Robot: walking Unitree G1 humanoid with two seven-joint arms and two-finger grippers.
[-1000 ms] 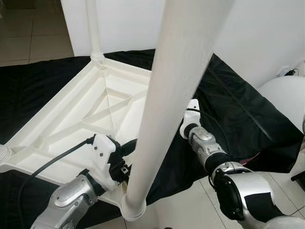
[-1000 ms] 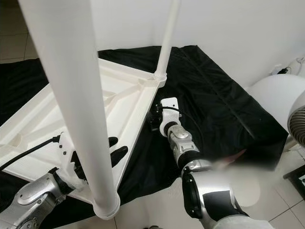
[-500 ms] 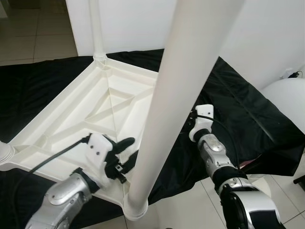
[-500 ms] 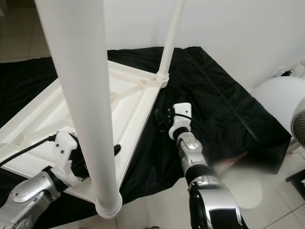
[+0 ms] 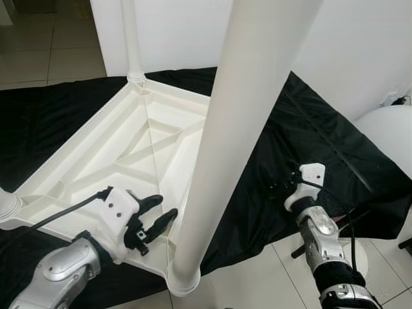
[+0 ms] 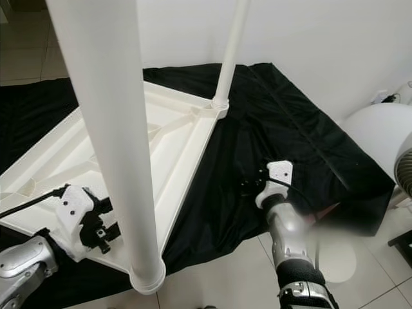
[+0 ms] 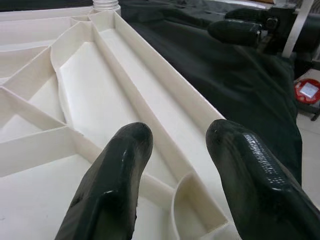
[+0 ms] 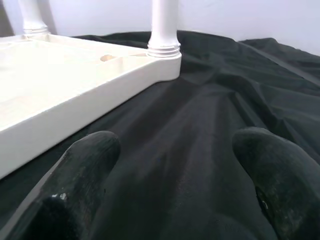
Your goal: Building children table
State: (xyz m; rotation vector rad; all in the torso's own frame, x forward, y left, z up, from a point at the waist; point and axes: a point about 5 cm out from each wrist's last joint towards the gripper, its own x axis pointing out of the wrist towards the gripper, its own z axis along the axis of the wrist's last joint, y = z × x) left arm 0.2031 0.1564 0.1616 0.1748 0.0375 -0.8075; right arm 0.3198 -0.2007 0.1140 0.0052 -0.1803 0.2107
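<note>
A white plastic tabletop (image 5: 96, 161) lies upside down on a black cloth (image 5: 322, 141), its ribbed underside facing up. One white leg (image 5: 238, 129) stands in the near corner socket, and a second leg (image 5: 132, 38) stands in the far corner. My left gripper (image 5: 164, 206) is open and hovers over the tabletop's near edge, just left of the near leg, holding nothing. In the left wrist view its fingers (image 7: 115, 175) point along the ribs. My right gripper (image 6: 251, 187) is open over the black cloth, apart from the tabletop's right edge. The right wrist view shows a corner leg (image 8: 164, 25) ahead.
White walls stand behind the cloth. Tiled floor (image 5: 270, 277) begins at the cloth's near edge. A white rounded object (image 5: 389, 129) and a fan (image 6: 405, 174) sit at the right. A small red round item (image 7: 307, 90) lies on the floor beyond the cloth.
My right gripper has drawn back to the right, away from the tabletop's edge and out over the cloth. My left gripper has slid left, away from the near leg.
</note>
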